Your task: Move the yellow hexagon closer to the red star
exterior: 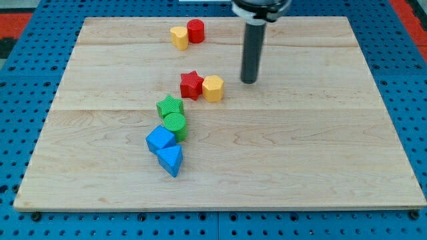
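The yellow hexagon (213,88) sits near the board's middle, touching the right side of the red star (191,85). My tip (249,81) is on the board to the right of the yellow hexagon, apart from it by a small gap. The dark rod rises from the tip to the view's top.
A yellow heart (179,37) and a red cylinder (195,31) sit together near the top edge. Below the red star lie a green star (170,107), a green cylinder (175,125), a blue cube (161,140) and a blue triangular block (171,160). The wooden board (300,153) lies on a blue surface.
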